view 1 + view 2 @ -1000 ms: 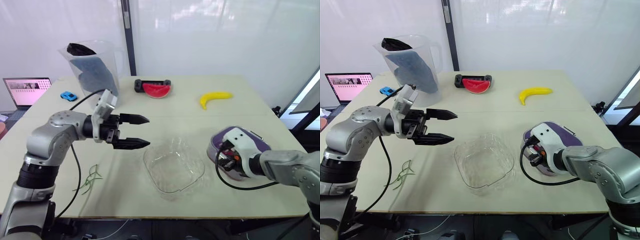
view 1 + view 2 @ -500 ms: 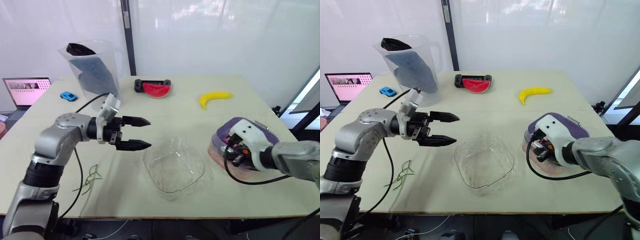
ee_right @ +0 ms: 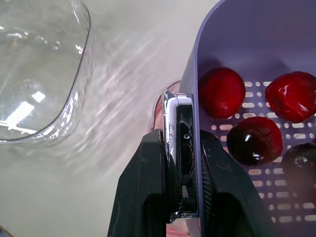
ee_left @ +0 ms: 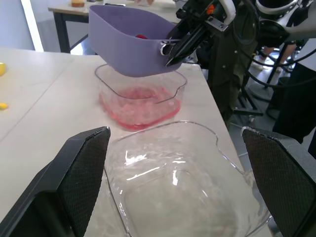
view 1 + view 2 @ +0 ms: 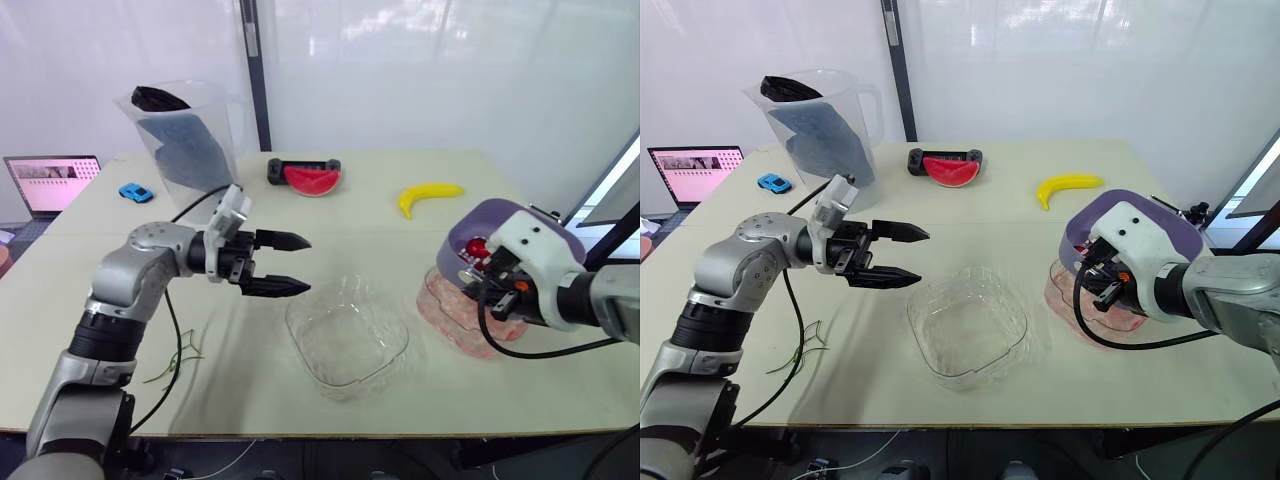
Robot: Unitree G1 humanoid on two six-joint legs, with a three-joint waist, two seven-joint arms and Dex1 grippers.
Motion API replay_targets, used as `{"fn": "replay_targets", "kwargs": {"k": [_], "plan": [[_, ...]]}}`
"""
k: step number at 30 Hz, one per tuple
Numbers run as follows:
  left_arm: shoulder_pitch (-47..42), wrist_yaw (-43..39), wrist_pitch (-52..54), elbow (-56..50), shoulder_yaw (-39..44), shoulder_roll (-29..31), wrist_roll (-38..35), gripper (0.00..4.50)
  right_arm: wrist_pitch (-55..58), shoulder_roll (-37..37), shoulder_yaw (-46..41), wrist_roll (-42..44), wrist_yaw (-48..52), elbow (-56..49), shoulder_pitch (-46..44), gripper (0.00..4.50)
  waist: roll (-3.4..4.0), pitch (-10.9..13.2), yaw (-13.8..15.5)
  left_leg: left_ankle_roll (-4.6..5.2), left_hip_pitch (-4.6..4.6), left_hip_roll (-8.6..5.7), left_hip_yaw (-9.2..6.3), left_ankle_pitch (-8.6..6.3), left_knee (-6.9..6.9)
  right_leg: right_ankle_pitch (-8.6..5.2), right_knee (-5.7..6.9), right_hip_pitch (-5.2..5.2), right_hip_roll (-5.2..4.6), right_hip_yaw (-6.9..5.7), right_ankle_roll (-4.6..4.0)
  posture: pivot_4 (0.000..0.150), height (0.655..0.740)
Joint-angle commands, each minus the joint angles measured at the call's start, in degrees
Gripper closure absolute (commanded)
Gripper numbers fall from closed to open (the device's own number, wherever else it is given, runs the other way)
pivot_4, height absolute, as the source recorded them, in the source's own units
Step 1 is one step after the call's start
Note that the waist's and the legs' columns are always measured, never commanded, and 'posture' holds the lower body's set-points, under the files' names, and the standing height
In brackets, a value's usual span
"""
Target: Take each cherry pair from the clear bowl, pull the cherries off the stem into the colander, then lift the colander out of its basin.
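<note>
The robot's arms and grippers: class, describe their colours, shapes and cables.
Both arms are silver-grey metal with rounded joints. The left arm carries a white wrist block and the left gripper, two black tapering fingers. The right gripper also has black fingers, behind a white housing. A black cable loops from each wrist.

On a beige table [image 5: 990, 210], the right gripper [image 5: 1102, 282] holds a purple colander [image 5: 1077, 228] raised above its pink-tinted basin [image 5: 1062, 292]. The left gripper [image 5: 923, 257], fingers spread, hovers just left of a clear bowl [image 5: 940, 305].
</note>
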Motion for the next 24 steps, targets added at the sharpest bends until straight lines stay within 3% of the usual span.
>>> {"fn": "replay_targets", "kwargs": {"k": [1,14,24], "plan": [[-0.9,-0.7,-0.9,-0.8,0.2,0.1,0.4,0.00,0.4,0.0,-3.5,0.2,-0.6,-0.1,0.5,4.25,0.00,0.0,0.0,0.00,0.00,0.00,0.00,0.00,0.00,0.00,0.00,-0.01,0.00,0.01,0.00,0.150,0.7400],[-0.9,-1.1,-0.8,-0.2,0.4,-0.2,1.3,0.00,-1.2,2.2,-2.9,-2.1,-0.8,-0.6,3.3,4.25,0.00,0.0,0.0,0.00,0.00,-0.01,0.00,0.00,0.00,0.00,0.01,-0.01,0.00,0.00,0.00,0.150,0.7400],[0.6,-0.8,-0.1,-1.2,1.4,1.0,0.9,0.00,-3.3,-1.3,-0.1,-2.0,2.8,-0.5,5.0,4.25,0.00,0.0,-0.1,0.00,0.00,0.00,0.00,0.00,0.00,0.00,0.00,-0.01,0.00,0.00,0.00,0.150,0.7400]]}}
